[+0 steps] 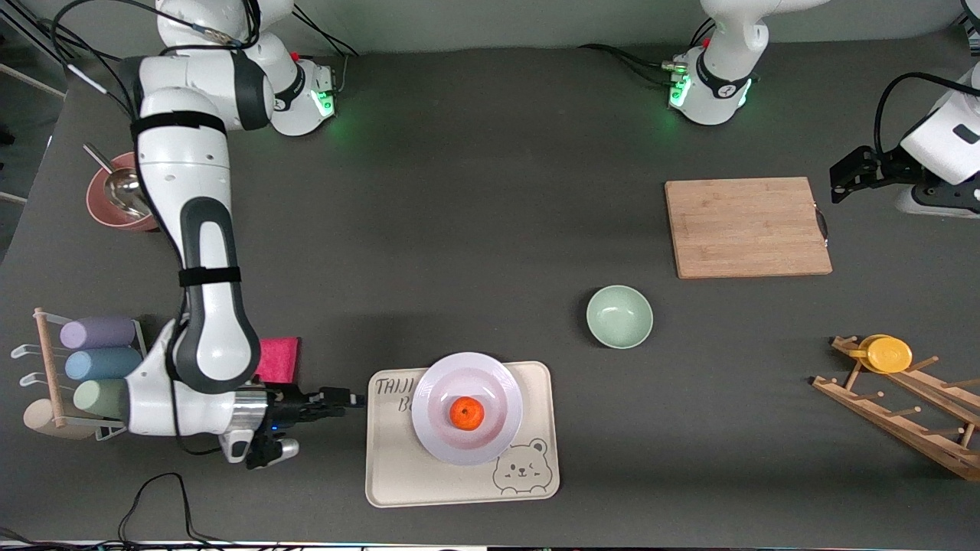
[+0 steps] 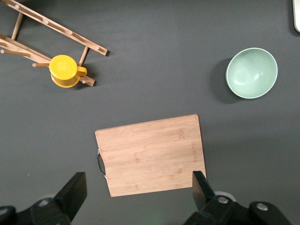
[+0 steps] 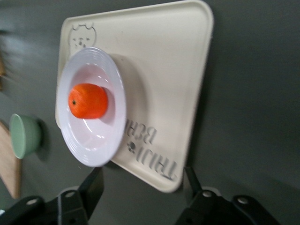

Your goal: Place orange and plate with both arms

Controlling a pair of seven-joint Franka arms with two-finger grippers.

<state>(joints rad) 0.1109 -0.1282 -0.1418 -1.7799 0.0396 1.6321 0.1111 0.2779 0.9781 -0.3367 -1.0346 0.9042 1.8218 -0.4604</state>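
Observation:
The orange [image 1: 466, 412] lies in the pale lavender-white plate [image 1: 505, 405], which rests on the cream bear tray [image 1: 429, 482] near the front camera. My right gripper [image 1: 348, 398] is open and empty, low beside the tray's edge toward the right arm's end. In the right wrist view its open fingers [image 3: 96, 183] frame the tray's corner [image 3: 164, 93], with the plate [image 3: 101, 150] and orange [image 3: 88, 101] past it. My left gripper [image 1: 838, 180] is open and empty, up beside the wooden cutting board [image 1: 746, 227]; the left wrist view [image 2: 137, 187] looks down on that board [image 2: 150, 152].
A mint-green bowl [image 1: 619, 316] sits between tray and board. A wooden rack [image 1: 903, 405] with a yellow cup [image 1: 886, 353] stands at the left arm's end. A pink cloth [image 1: 277, 360], a rack of cups [image 1: 92, 360] and a reddish bowl with a spoon [image 1: 115, 200] are at the right arm's end.

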